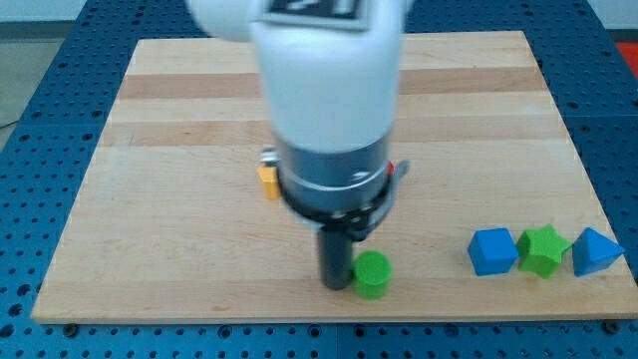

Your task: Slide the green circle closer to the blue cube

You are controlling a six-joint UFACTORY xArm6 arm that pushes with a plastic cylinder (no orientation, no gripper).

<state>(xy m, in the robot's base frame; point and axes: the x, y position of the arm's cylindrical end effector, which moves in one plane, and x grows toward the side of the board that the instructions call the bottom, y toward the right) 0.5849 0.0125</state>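
The green circle point(373, 274) lies near the board's bottom edge, a little right of centre. The blue cube point(493, 250) sits well to its right, apart from it. My tip point(334, 284) comes down just left of the green circle, touching or almost touching its left side. The arm's white and dark body hides the middle of the board above the tip.
A green star-shaped block point(544, 249) sits right of the blue cube, and a blue triangular block point(596, 251) right of that. A yellow block point(267, 178) and a bit of a red block point(401, 170) show beside the arm. The wooden board point(150, 199) ends just below the green circle.
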